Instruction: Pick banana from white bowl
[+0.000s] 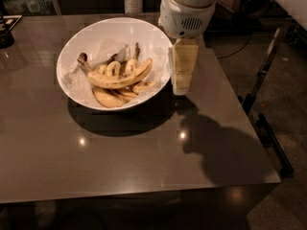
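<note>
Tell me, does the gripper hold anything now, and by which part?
Nothing is held. The gripper hangs by the right rim of the white bowl; the banana lies inside the bowl, apart from it.

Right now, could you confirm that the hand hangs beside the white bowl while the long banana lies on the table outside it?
Not quite: the camera view shows the banana inside the white bowl, atop the smaller bananas, not on the table. The hand does hang beside the bowl's rim.
</note>
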`<state>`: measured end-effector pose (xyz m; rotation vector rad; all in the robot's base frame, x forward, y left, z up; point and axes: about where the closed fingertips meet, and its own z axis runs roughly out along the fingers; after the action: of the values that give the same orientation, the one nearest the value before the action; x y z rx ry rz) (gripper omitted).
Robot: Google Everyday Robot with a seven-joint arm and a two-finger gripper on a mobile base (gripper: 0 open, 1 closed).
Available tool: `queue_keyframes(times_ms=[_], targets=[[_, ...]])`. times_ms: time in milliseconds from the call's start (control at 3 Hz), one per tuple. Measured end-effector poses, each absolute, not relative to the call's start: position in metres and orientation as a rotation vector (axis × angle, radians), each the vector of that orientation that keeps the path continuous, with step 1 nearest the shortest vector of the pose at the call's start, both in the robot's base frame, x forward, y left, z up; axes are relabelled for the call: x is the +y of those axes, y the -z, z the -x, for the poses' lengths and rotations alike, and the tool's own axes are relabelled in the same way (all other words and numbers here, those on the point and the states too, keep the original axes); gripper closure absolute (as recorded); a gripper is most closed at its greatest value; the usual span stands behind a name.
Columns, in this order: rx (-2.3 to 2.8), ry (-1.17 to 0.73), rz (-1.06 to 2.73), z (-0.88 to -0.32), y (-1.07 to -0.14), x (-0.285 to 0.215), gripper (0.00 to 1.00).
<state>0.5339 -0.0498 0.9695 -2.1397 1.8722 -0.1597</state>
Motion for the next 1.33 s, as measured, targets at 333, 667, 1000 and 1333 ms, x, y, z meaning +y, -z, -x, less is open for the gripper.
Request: queue_keyframes(times_ms=[333, 667, 1000, 1333], targets=[[1.789, 0.164, 2.210, -0.552, -0.965, -0.016, 0.00], [1.786, 0.160, 2.202, -0.556, -0.964, -0.012, 0.00], [1.762, 0.156, 2.220, -0.572, -0.958, 0.009, 0.00], [1.752, 0.152, 2.227, -0.586, -0.952, 0.025, 0.00]])
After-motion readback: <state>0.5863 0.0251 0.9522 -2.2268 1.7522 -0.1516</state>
